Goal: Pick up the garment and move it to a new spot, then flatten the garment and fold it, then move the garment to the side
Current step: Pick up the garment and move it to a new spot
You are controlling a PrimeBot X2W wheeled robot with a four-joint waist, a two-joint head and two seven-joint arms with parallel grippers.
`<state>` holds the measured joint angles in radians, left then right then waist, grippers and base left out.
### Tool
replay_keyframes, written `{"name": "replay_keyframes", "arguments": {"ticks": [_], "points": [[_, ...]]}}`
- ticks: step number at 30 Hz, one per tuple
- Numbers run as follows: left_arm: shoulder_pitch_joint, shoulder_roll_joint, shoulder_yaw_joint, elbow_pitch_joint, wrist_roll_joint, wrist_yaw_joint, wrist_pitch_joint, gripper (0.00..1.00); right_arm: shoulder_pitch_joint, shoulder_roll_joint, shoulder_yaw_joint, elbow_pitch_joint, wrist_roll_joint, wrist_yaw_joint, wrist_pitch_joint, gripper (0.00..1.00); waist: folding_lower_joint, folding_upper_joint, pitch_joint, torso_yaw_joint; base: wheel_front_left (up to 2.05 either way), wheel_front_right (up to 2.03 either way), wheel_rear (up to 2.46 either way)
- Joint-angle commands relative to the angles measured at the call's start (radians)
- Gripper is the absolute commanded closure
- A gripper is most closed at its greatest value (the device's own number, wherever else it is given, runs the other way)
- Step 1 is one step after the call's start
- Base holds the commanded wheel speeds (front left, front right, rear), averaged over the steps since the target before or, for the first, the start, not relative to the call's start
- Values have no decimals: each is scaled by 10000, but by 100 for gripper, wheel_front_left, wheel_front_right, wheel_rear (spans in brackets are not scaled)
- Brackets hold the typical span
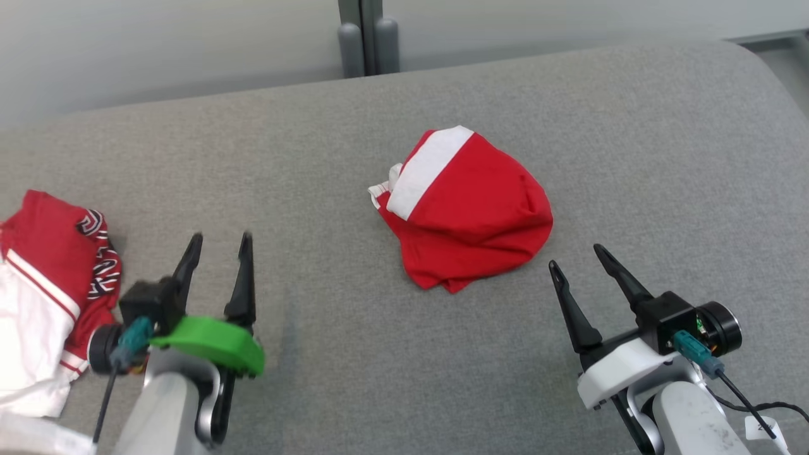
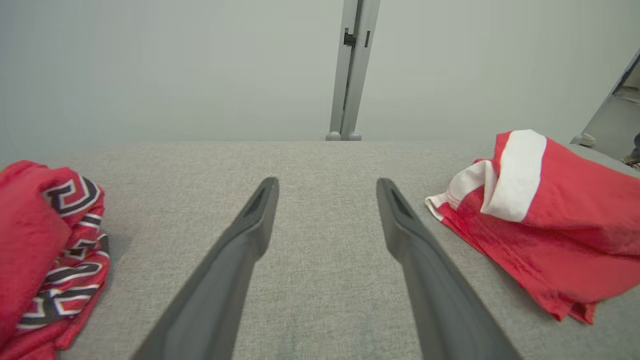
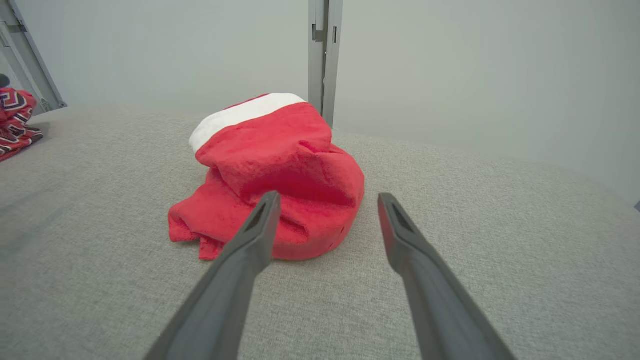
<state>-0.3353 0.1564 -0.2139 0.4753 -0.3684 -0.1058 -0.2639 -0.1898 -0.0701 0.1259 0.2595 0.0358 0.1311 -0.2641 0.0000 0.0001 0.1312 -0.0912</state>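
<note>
Red crumpled garment (image 1: 464, 212) lies untouched between the left gripper (image 1: 221, 235) and right gripper (image 1: 575, 254), both spread wide and empty, likely so either can reach in for pickup.

You have bare grey fabric-covered table (image 1: 328, 354) between the wide-open left claw (image 1: 222, 235) and the crumpled red garment with a white band (image 1: 471, 212), and that clear stretch runs ahead of the left claw to the far edge. On your left, a heap of red-and-white cloth with black patterned trim (image 1: 44, 284) lies just beside that claw and stands in the way of any pass outward. The red garment sits just ahead and inward of the open right claw (image 1: 575, 254), with bare table to its right, and a grey upright post (image 1: 366, 38) and pale wall (image 1: 158, 44) close off the far edge.
</note>
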Motion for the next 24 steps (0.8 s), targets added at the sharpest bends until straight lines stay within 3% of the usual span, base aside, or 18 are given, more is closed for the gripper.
{"name": "replay_keyframes", "arguments": {"ticks": [1, 16, 24], "points": [[456, -73, 244, -143, 200, -64, -9, 0, 217, -34, -28, 23, 62, -7, -7, 0, 0, -1, -377, 256, 0, 0, 0], [3526, -816, 1822, -1899, 1526, -251, -8, 0, 908, -41, -308, 110, 111, -7, -6, 0, 0, -1, -962, 519, 0, 0, 0], [3395, -1002, 1582, -2053, 1473, -263, -9, 0, 801, -46, -321, 141, 49, -7, -6, 0, 0, -1, -753, 657, 0, 0, 0]]}}
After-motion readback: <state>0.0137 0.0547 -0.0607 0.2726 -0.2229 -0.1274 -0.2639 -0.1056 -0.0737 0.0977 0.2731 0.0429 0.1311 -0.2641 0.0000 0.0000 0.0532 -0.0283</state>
